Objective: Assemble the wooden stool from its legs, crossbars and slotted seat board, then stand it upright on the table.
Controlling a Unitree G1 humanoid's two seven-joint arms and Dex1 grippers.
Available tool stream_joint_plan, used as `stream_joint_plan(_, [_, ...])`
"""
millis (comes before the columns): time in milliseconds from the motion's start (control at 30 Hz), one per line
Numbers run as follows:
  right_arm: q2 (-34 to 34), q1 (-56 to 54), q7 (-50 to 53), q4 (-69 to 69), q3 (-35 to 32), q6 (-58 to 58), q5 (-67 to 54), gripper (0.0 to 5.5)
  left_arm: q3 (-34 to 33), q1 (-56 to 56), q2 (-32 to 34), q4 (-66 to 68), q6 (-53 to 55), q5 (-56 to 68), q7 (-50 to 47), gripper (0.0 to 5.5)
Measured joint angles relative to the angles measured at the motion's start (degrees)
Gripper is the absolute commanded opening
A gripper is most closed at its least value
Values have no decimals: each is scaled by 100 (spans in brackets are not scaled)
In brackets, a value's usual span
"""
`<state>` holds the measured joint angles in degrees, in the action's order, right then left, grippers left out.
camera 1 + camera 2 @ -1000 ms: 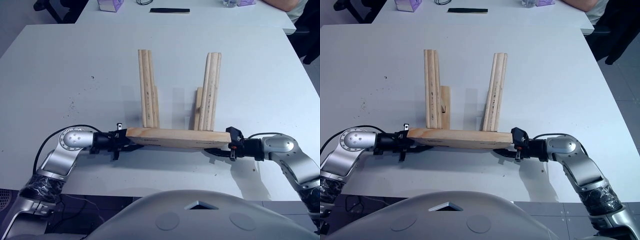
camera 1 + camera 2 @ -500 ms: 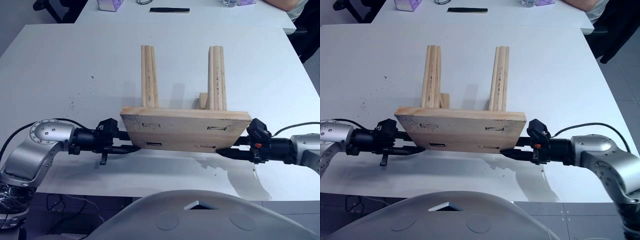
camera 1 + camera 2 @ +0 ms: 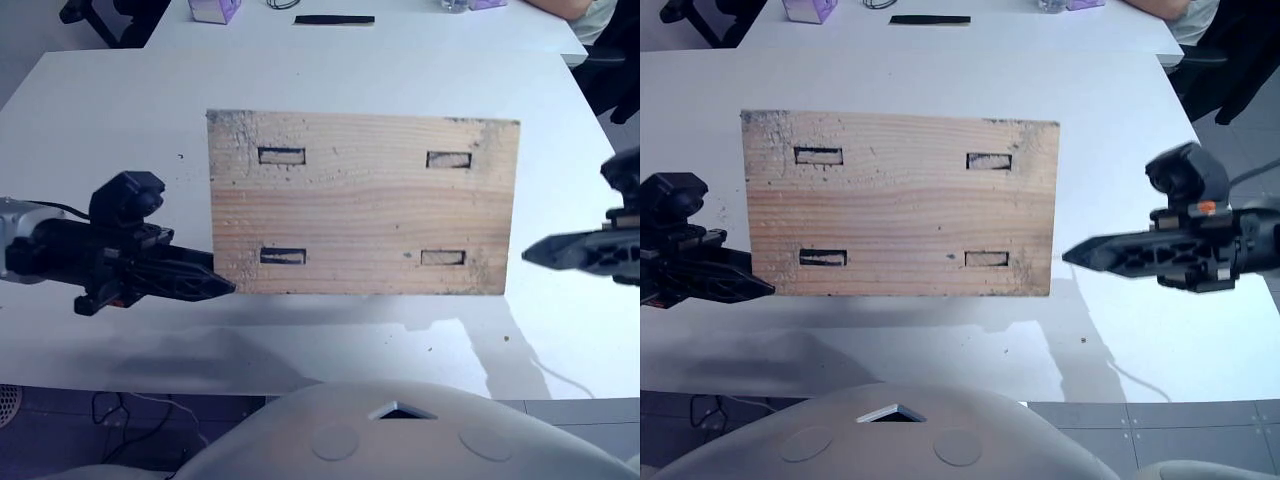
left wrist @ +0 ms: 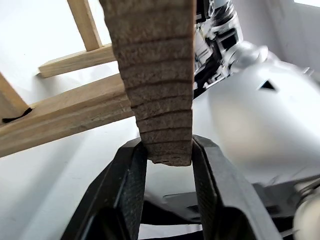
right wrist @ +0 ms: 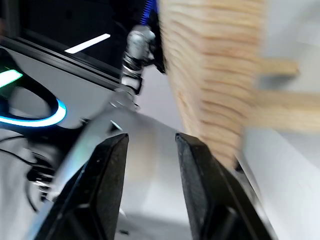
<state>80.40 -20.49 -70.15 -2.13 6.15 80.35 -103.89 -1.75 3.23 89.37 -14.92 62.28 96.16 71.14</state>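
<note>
Seat board (image 3: pixel 360 205) is tilted towards the robot, far edge raised, across the centre of the head views, all four slots (image 3: pixel 282 156) showing, so the stool looks turned seat-uppermost. Left end effector (image 3: pixel 225 286) sits at lower left of the frame, at the board's lower-left corner. Left wrist view: its two fingers (image 4: pixel 132 175) are clamped on either face of the board's end grain, a pinch on the edge that steadies the stool from the side. Right end effector (image 3: pixel 1072 257) is at the right edge of the frame, its tip just beside the board's right edge and apart from it. Right wrist view: its fingers (image 5: pixel 112 165) are spread with nothing between them, the board's end lying past them. So the left alone has the stool. Judged a late stage: assembly done, the stool at or near standing. The board hides the legs from above. Parts of the wooden underframe (image 4: pixel 65 112) show in the left wrist view, but which are legs and which are crossbars is unclear. Cannot tell whether the feet touch the tabletop (image 3: pixel 120 110); a shadow falls under the near edge. Right wrist view is smeared.
</note>
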Motion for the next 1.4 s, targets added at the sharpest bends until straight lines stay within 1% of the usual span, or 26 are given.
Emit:
stream_joint_plan(33, [-285,-652,326,413,457,251,-216,174,357,487,-44,146,379,428,-441,132])
stream_joint_plan(100, [-665,-1492,828,1028,1083,579,-519,174,935,1266,-326,412,887,1052,-1248,132])
stream_joint_plan(167, [-903,-2020,1173,1537,1548,838,-679,174,1540,2055,-1015,869,1297,1367,-2099,132])
stream_joint_plan(200, [-984,-2166,1262,1711,1742,960,-753,174,1763,2543,-1527,1308,1486,1431,-2466,132])
stream_joint_plan(233, [-995,-2228,1270,1746,1874,1016,-786,174,1856,2855,-1811,1628,1612,1391,-2652,166])
stream_joint_plan(267, [-990,-2271,1243,1719,2012,1082,-822,174,1954,3290,-2204,2060,1753,1170,-2803,181])
stream_joint_plan(333, [-950,-2273,1172,1653,2107,1123,-835,174,1965,3804,-2519,2528,1751,656,-2867,214])
stream_joint_plan(467, [-819,-2283,1143,1629,2143,1135,-847,174,1869,4457,-2825,3252,1734,-426,-2824,279])
stream_joint_plan(500, [-827,-2279,1283,1621,2064,1052,-848,174,1823,4549,-2907,3407,1808,-658,-2742,279])
stream_joint_plan(533, [-850,-2269,1510,1594,1898,874,-850,174,1763,4625,-2967,3567,1882,-904,-2606,279])
stream_joint_plan(633, [-968,-1963,2437,1221,1080,62,-861,174,1469,4884,-3048,4130,1900,-1710,-2081,279])
stream_joint_plan(700, [-1092,-1368,3085,729,488,-528,-863,174,980,4962,-3056,4087,1691,-1918,-1664,279])
stream_joint_plan(733, [-1124,-919,3450,458,131,-872,-865,174,550,4826,-2970,3723,1508,-1936,-1435,279])
stream_joint_plan(767, [-1148,-642,3628,341,-88,-1036,-860,174,196,4596,-2890,3367,1394,-1912,-1378,279])
stream_joint_plan(833, [-1277,189,3986,145,-728,-1425,-793,174,-845,3520,-2863,2273,1050,-1824,-1360,279])
stream_joint_plan(867, [-1329,405,4070,57,-928,-1538,-719,174,-1181,3133,-2937,1907,866,-1865,-1485,279])
stream_joint_plan(900, [-1470,714,4167,-55,-1237,-1753,-501,174,-1675,2565,-3183,1410,458,-2049,-1814,279])
stream_joint_plan(933, [-1587,897,4219,-145,-1430,-1937,-319,174,-1962,2246,-3402,1109,142,-2222,-2088,279])
stream_joint_plan(967, [-1820,1185,4281,-277,-1707,-2367,210,174,-2275,1763,-3793,776,-320,-2540,-2579,279])
stream_joint_plan(1000, [-2040,1435,4370,-371,-1835,-2840,811,174,-2394,1342,-4151,559,-725,-2954,-3084,279])
stream_joint_plan(1067, [-2379,1696,4591,-456,-1843,-3433,1725,174,-2348,831,-4587,323,-1292,-3676,-3662,279])
stream_joint_plan(1167, [-2870,1948,5021,-508,-1657,-4225,3091,174,-2182,314,-5134,100,-1975,-4616,-4391,279])
stream_joint_plan(1233, [-3340,2037,5443,-507,-1306,-4914,4254,174,-1726,12,-5443,65,-2558,-5588,-4942,279])
stream_joint_plan(1300, [-3790,2058,5769,-434,-979,-5483,5169,174,-1256,-174,-5700,104,-3061,-6421,-5375,279])
stream_joint_plan(1400, [-4662,2049,6270,-31,-489,-6562,6605,174,-446,-256,-6133,587,-4120,-7897,-6196,279])
